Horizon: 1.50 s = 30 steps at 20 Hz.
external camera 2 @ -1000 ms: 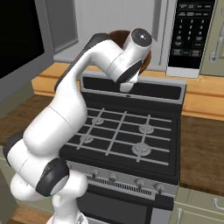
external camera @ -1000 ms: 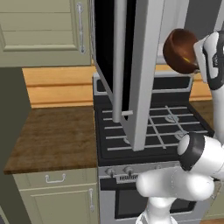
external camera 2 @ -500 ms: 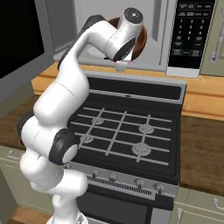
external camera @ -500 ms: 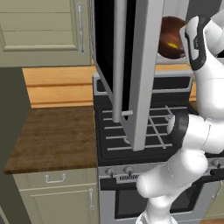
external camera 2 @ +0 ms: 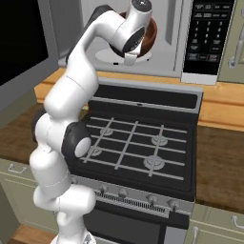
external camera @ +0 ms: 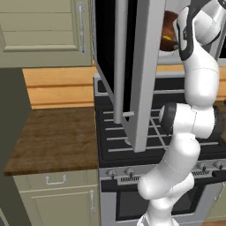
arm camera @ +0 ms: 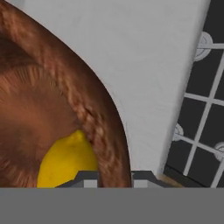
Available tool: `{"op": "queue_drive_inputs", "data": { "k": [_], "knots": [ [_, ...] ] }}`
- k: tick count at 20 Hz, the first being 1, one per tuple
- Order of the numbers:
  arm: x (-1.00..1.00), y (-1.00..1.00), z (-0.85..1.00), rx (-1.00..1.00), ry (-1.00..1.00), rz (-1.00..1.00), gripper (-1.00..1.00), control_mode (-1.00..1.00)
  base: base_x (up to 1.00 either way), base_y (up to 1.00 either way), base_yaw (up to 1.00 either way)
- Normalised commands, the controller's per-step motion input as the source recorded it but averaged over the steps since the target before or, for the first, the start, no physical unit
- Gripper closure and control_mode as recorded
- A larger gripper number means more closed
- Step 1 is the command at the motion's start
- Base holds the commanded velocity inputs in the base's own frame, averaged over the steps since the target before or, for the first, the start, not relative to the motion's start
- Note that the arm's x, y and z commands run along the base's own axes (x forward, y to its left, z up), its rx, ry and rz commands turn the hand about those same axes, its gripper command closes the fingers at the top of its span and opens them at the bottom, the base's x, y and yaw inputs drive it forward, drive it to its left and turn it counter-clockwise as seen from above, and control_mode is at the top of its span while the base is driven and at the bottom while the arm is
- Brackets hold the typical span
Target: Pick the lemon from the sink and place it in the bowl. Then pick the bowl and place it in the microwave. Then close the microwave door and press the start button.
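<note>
Wood counter (external camera: 53,137): brown top at far left of the left base view, beside the black stove (external camera 2: 143,143), beige cabinets (external camera: 42,26) above and below.
Microwave door (external camera: 141,66): swung wide open toward the left base camera, black glass and silver frame, bar handle (external camera: 120,62) hanging down over the stove's left side.
Bowl (arm camera: 52,118): reddish-brown, wood-grain — raised up at the microwave mouth; right base view has it just above the pale floor inside the cavity, partly behind my wrist. Cannot tell if it touches the floor.
Lemon (arm camera: 65,159): yellow, lying inside the bowl against the near wall, right by my fingertips in the hand view.
My gripper (arm camera: 114,178): fingers clamped on the bowl's rim, one tip inside, one outside — rim wedged between them.
My arm: white, stretched up from the base, elbow over the stove, wrist at the microwave opening.
Microwave (external camera 2: 171,43): silver-grey, pale interior lit, above the stove.
Control panel (external camera 2: 206,33): black with buttons, right of the cavity.
Stove grates (arm camera: 205,113): below the microwave floor's edge, right side of the hand view.
</note>
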Motion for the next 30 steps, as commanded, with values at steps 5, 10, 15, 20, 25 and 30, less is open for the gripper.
{"op": "queue_drive_inputs", "data": {
  "k": [5, 10, 15, 20, 25, 30],
  "knots": [
    [0.41, 0.16, -0.12, 0.00, 0.00, 0.00, 1.00, -1.00, 0.00, 0.00, 0.00],
    [0.35, 0.22, -0.18, 0.00, 0.02, 0.02, 1.00, -1.00, 0.00, 0.00, 0.00],
    [0.13, 0.17, -0.25, -0.01, 0.01, 0.03, -1.00, -1.00, 0.00, 0.00, 0.00],
    [-0.04, 0.05, -0.07, 0.00, -0.09, 0.02, -1.00, -1.00, 0.00, 0.00, 0.00],
    [-0.37, 0.04, 0.00, 0.00, -0.19, 0.02, -1.00, -1.00, 0.00, 0.00, 0.00],
    [-0.73, 0.00, 0.00, 0.00, -0.17, 0.00, -1.00, -1.00, 0.00, 0.00, 0.00]
  ]
}}
